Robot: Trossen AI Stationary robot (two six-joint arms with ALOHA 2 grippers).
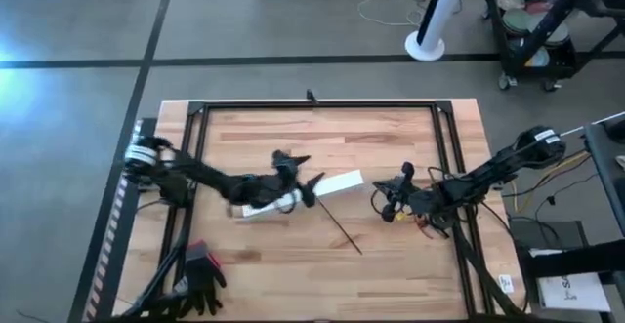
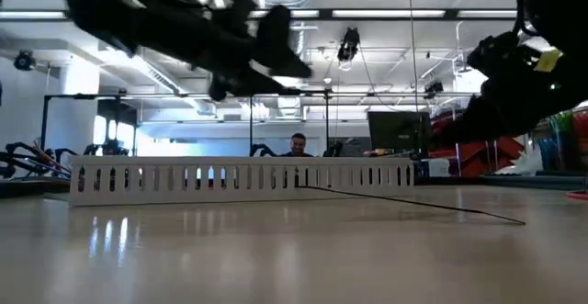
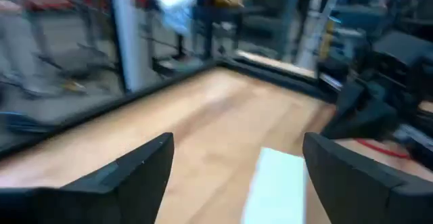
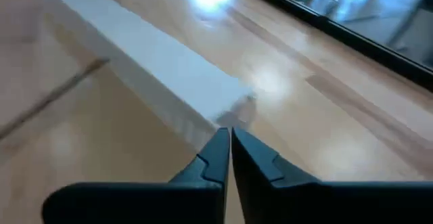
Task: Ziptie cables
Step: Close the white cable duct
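So we've got the left gripper (image 1: 311, 188) hanging over the middle of the table (image 1: 293, 264), right above the white slotted strip (image 1: 337, 182), and its two fingers (image 3: 135, 173) are spread wide w/ nothing between them; the wrist cam shows the pale strip (image 3: 274, 187) straight below the gap. The right gripper (image 1: 376, 201) sits a bit off the strip's right end, over the right-center of the wood, and from its own cam the tips are pinched together (image 4: 229, 139), no gap, nothing held afaict. The cables (image 1: 337, 227) lie flat on the table as a thin dark line running diagonally from near the strip toward the front, between the two grippers, neither one touching them. From table level we see them as a thin dark line (image 2: 413, 203) coming off the strip (image 2: 239, 175) towards the right. That view's pretty bright, but we can't really pick out individual wires. There's a black glove (image 1: 200, 274) at the front left corner, and a person (image 2: 298, 145) back behind the strip.
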